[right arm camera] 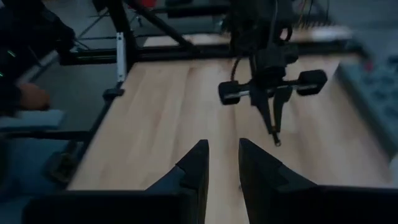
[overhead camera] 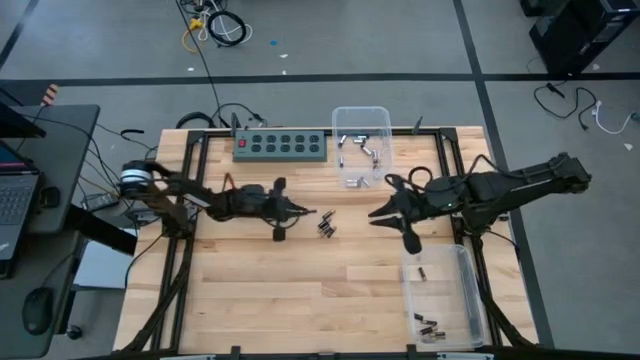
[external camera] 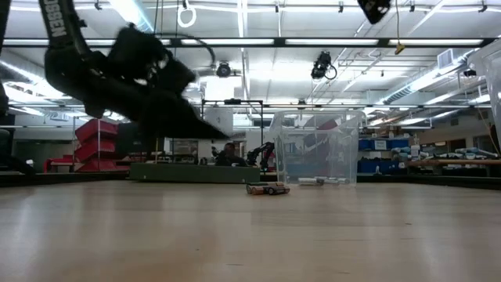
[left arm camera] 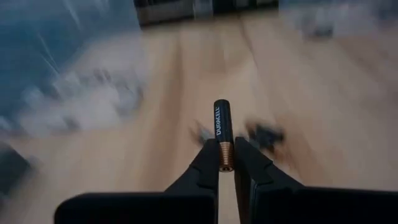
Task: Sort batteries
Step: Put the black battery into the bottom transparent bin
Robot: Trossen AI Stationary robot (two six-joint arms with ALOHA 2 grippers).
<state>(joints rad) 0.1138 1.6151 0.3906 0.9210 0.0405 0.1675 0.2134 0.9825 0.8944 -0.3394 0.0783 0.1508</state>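
My left gripper (left arm camera: 226,163) is shut on a black-and-copper battery (left arm camera: 222,121) and hangs over the middle of the table (overhead camera: 310,212), above a small cluster of loose batteries (overhead camera: 327,227) that lie on the wood (external camera: 268,189). My right gripper (right arm camera: 224,163) stands open with nothing between its fingers. It is raised over the table's right half (overhead camera: 378,214) and faces the left gripper. More batteries lie in a clear bin (overhead camera: 362,140) at the far edge and in a second clear bin (overhead camera: 445,295) at the near right. My left gripper pinches the battery's copper end (left arm camera: 225,155) between its two fingertips. The battery lies along the fingers and sticks out forward past them, black end leading. It is lifted clear of the table and slants slightly downward.
A green power strip (overhead camera: 282,146) with a red switch lies along the far edge, left of the far bin. Cables trail off the table's far left corner. Bare wood stretches across the near left of the table (overhead camera: 260,300).
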